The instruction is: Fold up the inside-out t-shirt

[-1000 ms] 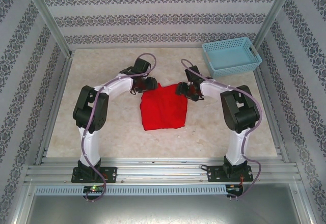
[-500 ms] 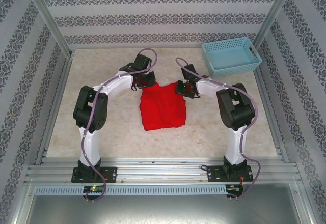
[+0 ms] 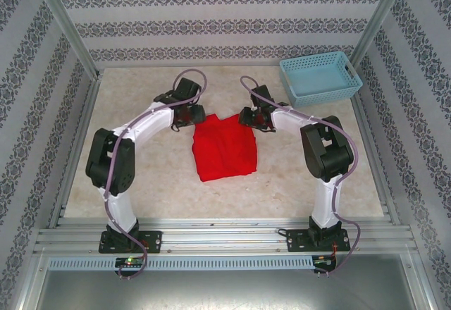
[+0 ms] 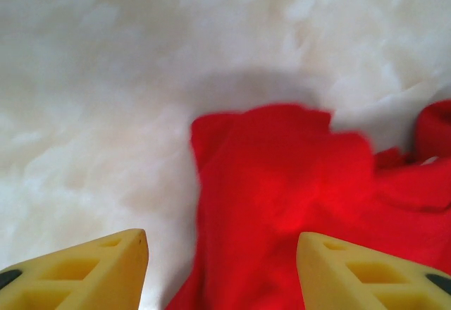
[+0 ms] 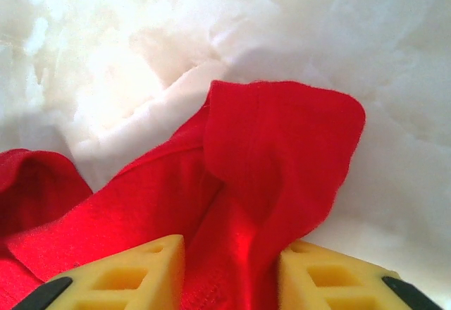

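Observation:
The inside-out t-shirt (image 3: 225, 148) lies folded into a rough red rectangle in the middle of the table. My left gripper (image 3: 192, 117) hovers at its far left corner. In the left wrist view the left gripper (image 4: 222, 275) is open, its yellow fingers (image 4: 84, 271) wide apart above the shirt's edge (image 4: 282, 197) and not touching it. My right gripper (image 3: 252, 120) is at the far right corner. Seen from its wrist, the right gripper (image 5: 229, 275) is open, with a raised, bunched fold of the shirt (image 5: 282, 148) lying loosely between its fingers (image 5: 338, 278).
A light blue plastic basket (image 3: 320, 77) stands at the back right corner. The pale table (image 3: 141, 176) is fenced by metal rails and patterned walls on three sides.
Both grippers have shifted a little at the shirt's far corners. The left arm's elbow has swung out to the left. The shirt's outline looks almost unchanged.

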Robot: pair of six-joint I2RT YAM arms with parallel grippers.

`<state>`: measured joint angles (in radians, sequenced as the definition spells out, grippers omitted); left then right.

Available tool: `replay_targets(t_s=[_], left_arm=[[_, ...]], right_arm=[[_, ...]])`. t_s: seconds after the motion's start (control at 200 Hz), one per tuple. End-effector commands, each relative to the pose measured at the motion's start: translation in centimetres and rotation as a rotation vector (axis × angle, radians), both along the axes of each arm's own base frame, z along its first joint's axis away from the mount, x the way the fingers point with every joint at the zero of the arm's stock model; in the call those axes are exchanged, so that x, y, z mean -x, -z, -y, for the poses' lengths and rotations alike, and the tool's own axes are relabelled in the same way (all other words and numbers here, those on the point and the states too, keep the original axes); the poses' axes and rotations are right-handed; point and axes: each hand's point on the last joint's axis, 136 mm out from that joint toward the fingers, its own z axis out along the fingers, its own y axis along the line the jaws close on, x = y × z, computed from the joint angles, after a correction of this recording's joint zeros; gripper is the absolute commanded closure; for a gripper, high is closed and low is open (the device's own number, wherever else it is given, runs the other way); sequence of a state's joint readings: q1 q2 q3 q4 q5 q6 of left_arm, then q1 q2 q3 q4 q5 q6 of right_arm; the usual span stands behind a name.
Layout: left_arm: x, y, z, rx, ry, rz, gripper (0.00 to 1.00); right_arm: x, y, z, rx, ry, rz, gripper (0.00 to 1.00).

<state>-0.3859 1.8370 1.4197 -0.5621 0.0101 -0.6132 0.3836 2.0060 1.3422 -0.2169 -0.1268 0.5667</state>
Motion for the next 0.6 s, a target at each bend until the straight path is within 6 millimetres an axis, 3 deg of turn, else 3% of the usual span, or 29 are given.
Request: replay_targets(t_s=[0.0, 0.19, 0.405, 0.595], left_arm=[[3.3, 0.2, -1.9, -0.014, -0.043, -0.046, 0.45], [6.2, 2.1, -2.5, 0.004, -0.031, -0.073, 0.54], [6.5, 4.8, -1.2, 0.037, 0.022, -0.137, 0.58], [5.7, 4.3, 0.8, 0.095, 0.09, -0.124, 0.53]], right_arm=[[-0.5, -1.0, -0.3, 0.011, -0.019, 0.033, 0.61], [-0.1, -1.6, -0.5, 0.031, -0.036, 0.05, 0.6], [0.2, -1.5, -0.4, 0.034, -0.032, 0.048, 0.59], [0.2, -1.5, -0.5, 0.038, -0.034, 0.049, 0.57]])
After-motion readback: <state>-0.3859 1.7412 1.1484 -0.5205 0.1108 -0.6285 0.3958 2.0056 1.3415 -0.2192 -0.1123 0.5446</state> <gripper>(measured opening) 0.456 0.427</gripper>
